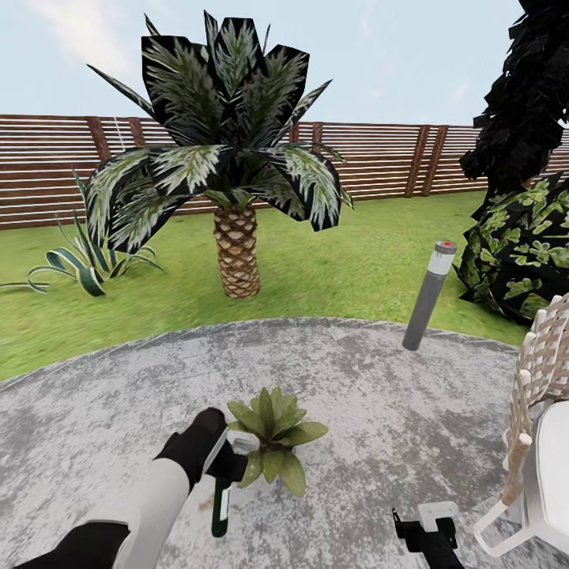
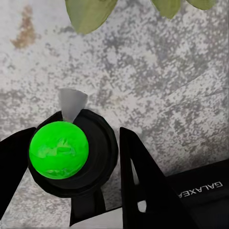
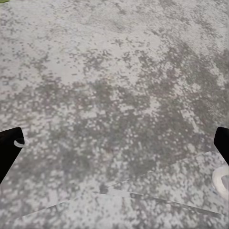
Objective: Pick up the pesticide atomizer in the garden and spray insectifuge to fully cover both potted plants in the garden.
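On the round grey patio (image 1: 379, 395) stands one potted plant (image 1: 273, 433), a low rosette of broad green leaves. My left gripper (image 1: 224, 468) hangs just to its left, shut on the pesticide atomizer (image 1: 220, 506), whose dark green body points down under the fingers. In the left wrist view the atomizer (image 2: 58, 150) shows a bright green round top, a black collar and a grey nozzle, held between two black fingers (image 2: 140, 181), with plant leaves (image 2: 90, 14) just beyond. My right gripper (image 1: 427, 528) is low over bare paving, open and holding nothing (image 3: 114, 148).
A white lattice chair (image 1: 541, 442) stands at the right edge of the patio. A grey bollard lamp (image 1: 429, 296) rises at the patio's far rim. On the lawn are a scaly palm (image 1: 235, 253), a spiky striped plant (image 1: 79, 265), a dark bush (image 1: 521, 253) and the slat fence (image 1: 379, 158).
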